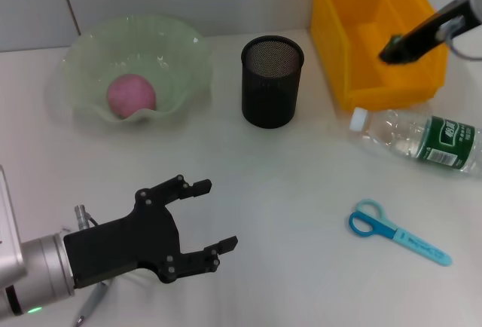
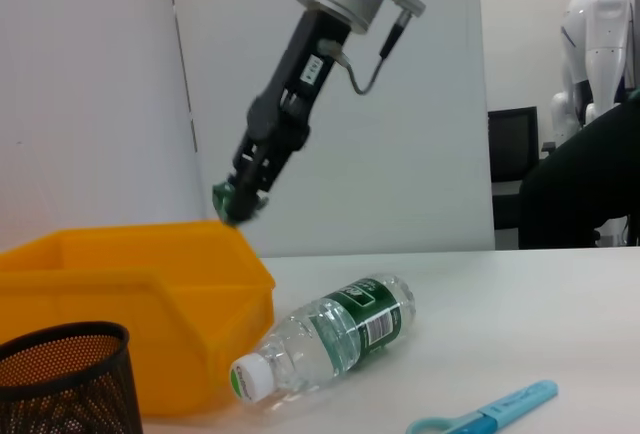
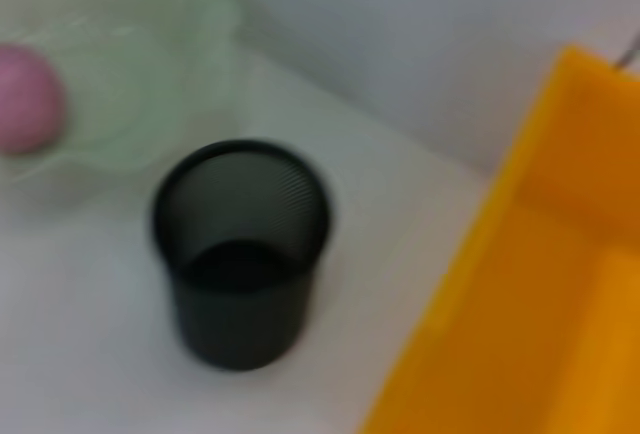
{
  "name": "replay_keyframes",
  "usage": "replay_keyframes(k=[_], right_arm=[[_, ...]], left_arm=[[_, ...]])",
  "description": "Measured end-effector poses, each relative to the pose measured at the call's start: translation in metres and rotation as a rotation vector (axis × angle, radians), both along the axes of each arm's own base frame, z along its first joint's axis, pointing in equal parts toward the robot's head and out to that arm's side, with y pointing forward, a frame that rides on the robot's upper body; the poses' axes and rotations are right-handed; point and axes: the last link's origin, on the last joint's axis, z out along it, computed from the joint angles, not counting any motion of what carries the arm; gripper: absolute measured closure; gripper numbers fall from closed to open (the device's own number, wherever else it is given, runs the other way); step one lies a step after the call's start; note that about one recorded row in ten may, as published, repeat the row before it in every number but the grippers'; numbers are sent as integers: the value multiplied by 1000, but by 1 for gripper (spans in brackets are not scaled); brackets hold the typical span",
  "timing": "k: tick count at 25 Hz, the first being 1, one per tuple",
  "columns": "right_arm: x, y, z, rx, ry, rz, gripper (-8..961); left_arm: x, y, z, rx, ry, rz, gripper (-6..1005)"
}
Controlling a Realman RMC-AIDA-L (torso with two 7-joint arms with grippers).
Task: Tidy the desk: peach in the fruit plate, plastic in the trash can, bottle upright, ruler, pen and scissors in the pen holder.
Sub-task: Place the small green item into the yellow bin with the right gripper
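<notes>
Right gripper (image 1: 393, 48) pinches a green plastic scrap (image 2: 226, 197) over your trash can (image 1: 354, 33) — flimsy, light; left gripper (image 1: 205, 215) hangs open.

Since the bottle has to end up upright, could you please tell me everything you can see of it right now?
The bottle is clear plastic with a white screw cap and a green label with white print. It lies on its side on the white table, cap pointing toward the pen holder, just in front of the yellow bin; whether they touch is unclear. It looks nearly empty. Neither gripper touches it.
</notes>
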Motion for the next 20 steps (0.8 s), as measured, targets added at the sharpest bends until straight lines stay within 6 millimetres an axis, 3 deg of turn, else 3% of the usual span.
replay_keyframes(k=[4, 15, 20], right_arm=[[7, 13, 6, 85, -47, 17, 622], [26, 44, -31, 98, -33, 15, 692], [24, 45, -33, 93, -39, 22, 528]], left_arm=[[0, 0, 0, -1, -1, -1, 171], [0, 0, 0, -2, -2, -2, 171], [0, 0, 0, -2, -1, -1, 172]])
